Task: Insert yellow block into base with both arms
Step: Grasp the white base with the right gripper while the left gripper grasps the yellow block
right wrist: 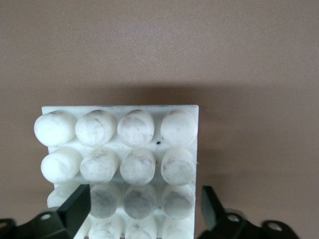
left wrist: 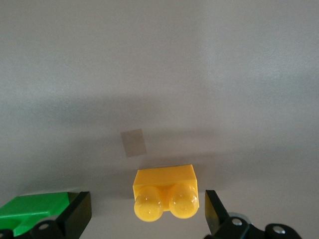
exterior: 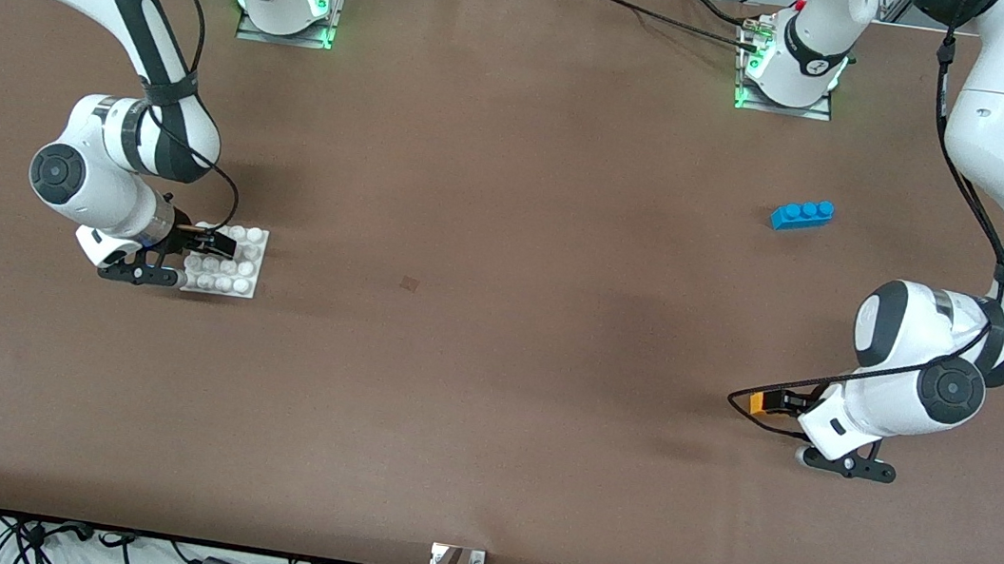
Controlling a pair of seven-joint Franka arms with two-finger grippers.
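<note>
Low on the brown surface (exterior: 483,433), toward the left arm's end, hovers the left gripper (exterior: 770,403), a little way above the surface. Its fingers (left wrist: 75,214) are spread wide, and the yellow block (exterior: 757,403) lies between them. In the left wrist view the yellow block (left wrist: 165,193) rests flat on the surface with its two round studs facing the camera. There is a gap on each side of it, so the fingers are not touching it. A green brick (left wrist: 35,209) shows just beside one finger in that wrist view; the front view does not show it, as the arm covers that spot. A small pale square mark (left wrist: 133,143) is on the surface near the yellow block.

A little farther from the front camera, toward the right arm's end, lies the base (exterior: 237,269). It is a flat white square with rows of round studs. The right gripper (exterior: 196,259) is down at the base, at its edge. In the right wrist view its fingers (right wrist: 75,206) stand apart, one on each side of the base (right wrist: 119,112), around the row of studs closest to the wrist. I cannot tell if they press on it yet.

Farther still, toward the left arm's end, a blue brick (exterior: 801,214) with three studs lies alone, well apart from both grippers
</note>
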